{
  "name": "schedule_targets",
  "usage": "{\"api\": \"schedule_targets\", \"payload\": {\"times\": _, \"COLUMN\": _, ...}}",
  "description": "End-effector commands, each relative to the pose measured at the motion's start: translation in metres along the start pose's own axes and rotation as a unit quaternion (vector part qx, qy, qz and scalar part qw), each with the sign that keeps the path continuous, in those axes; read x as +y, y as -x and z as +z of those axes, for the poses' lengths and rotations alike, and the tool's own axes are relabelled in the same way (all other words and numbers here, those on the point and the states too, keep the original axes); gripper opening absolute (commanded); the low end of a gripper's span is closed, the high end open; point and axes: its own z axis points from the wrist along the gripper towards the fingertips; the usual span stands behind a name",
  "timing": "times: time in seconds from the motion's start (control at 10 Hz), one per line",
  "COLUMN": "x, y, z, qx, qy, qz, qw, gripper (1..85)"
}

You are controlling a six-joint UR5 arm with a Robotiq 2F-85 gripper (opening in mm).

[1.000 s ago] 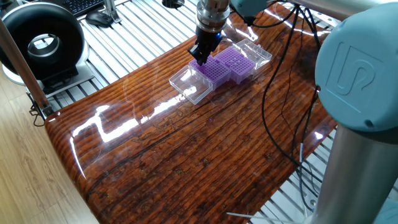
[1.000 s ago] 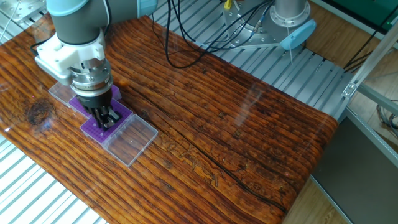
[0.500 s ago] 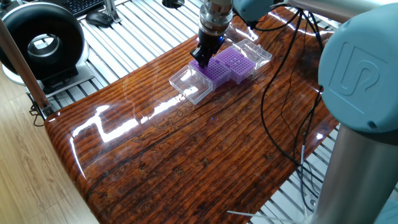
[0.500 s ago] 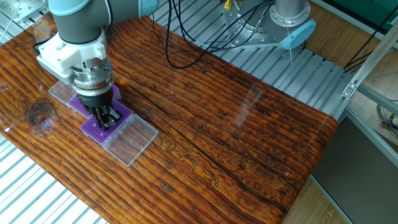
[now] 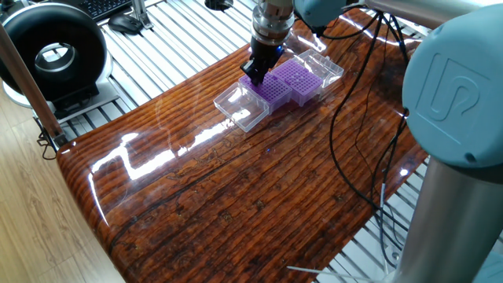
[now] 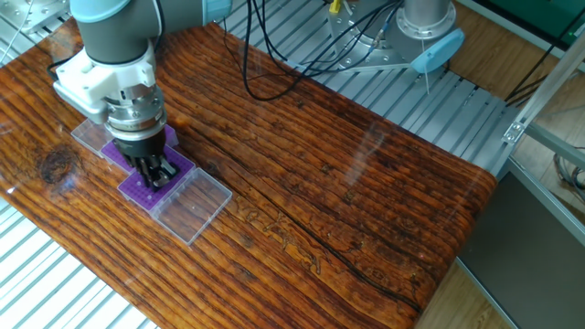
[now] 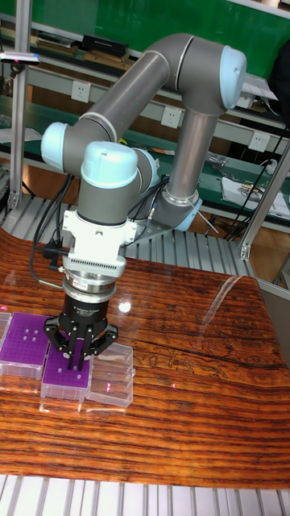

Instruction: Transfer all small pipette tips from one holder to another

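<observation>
Two purple grid racks stand side by side, each with a clear hinged lid lying open beside it. My gripper (image 5: 255, 71) (image 6: 157, 175) (image 7: 76, 357) points straight down onto the nearer rack (image 5: 273, 88) (image 6: 137, 192) (image 7: 58, 375), fingertips at its top face. The fingers stand close together but slightly open. A few small pipette tips can be made out in the holes of both racks; any between the fingers are too small to tell. The other rack (image 5: 302, 75) (image 6: 117, 151) (image 7: 24, 343) sits just beyond the gripper.
Clear lids (image 5: 242, 108) (image 6: 189, 206) (image 7: 113, 384) lie flat beside the racks on the glossy wooden table (image 5: 236, 189). Black cables (image 5: 354, 118) hang from the arm over the table's right side. Slatted metal surrounds the table.
The gripper shifted slightly along the near rack between one second and half a second ago, and has held still since. The racks and lids have not moved.
</observation>
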Motion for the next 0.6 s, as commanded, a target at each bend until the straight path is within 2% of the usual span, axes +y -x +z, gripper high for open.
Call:
{"api": "schedule_targets", "payload": {"times": 0.0, "x": 0.0011, "y": 0.0039, "z": -0.0024, "qx": -0.002, "qy": 0.011, "qz": 0.002, "qw": 0.9999, "gripper": 21.0}}
{"api": "schedule_targets", "payload": {"times": 0.2, "x": 0.0017, "y": 0.0059, "z": -0.0018, "qx": -0.005, "qy": 0.012, "qz": 0.005, "qw": 0.9999, "gripper": 16.7}}
{"api": "schedule_targets", "payload": {"times": 0.5, "x": 0.003, "y": 0.0067, "z": 0.0009, "qx": -0.008, "qy": 0.014, "qz": 0.004, "qw": 0.9999, "gripper": 15.7}}
